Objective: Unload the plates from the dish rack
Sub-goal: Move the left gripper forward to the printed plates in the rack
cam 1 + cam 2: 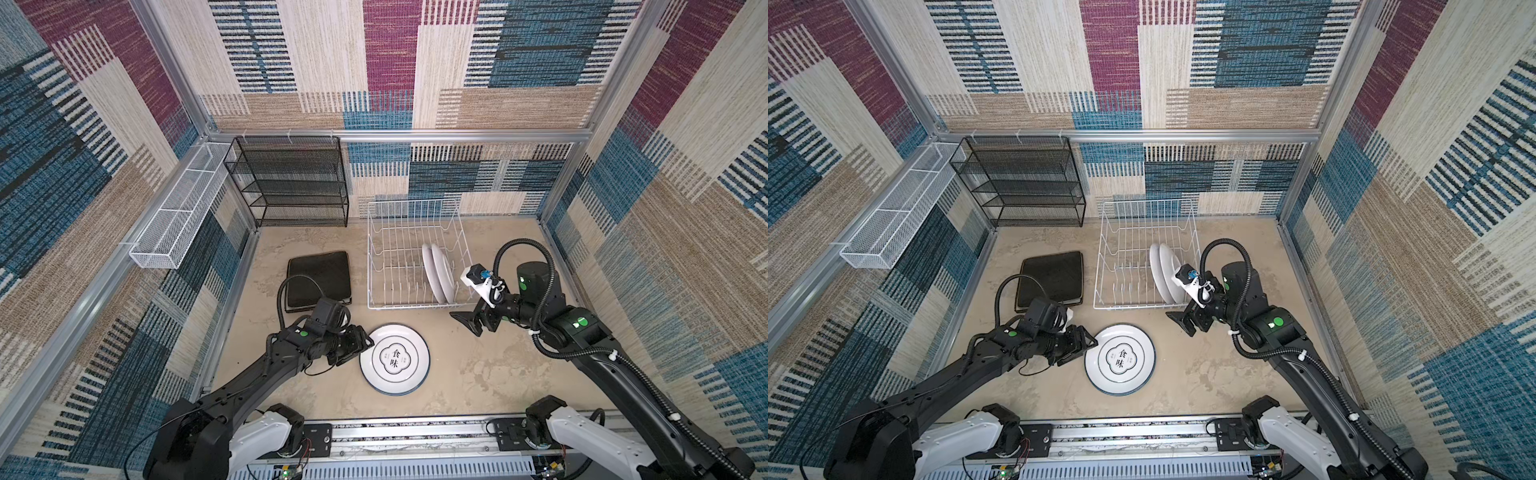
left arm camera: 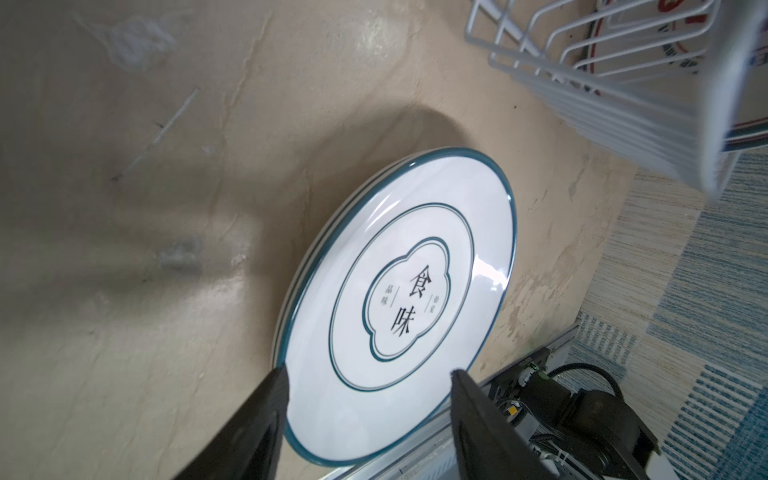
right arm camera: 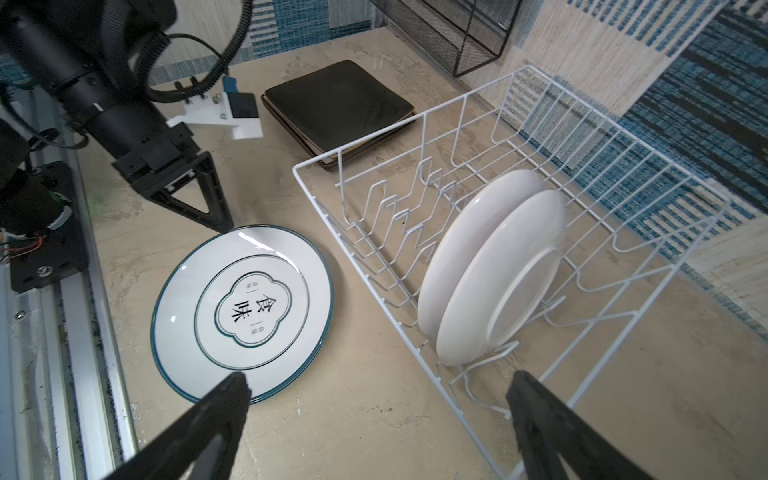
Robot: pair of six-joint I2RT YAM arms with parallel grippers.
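Left claw, jaws apart, at the rim of stacked round teal-rimmed white plates on the beige counter; right claw gapes empty beside white wire dish rack.

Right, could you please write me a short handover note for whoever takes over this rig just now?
Left gripper: open, empty, at the edge of the round-plate stack on the table, on the robot's side of the dish rack.
Right gripper: open, empty, by the rack's near right corner.
Done: round-plate stack (at least two) lies face up; square plates are stacked black faces up, left of the rack.
To do: two round plates stand upright at the rack's right end, backs towards the right gripper.
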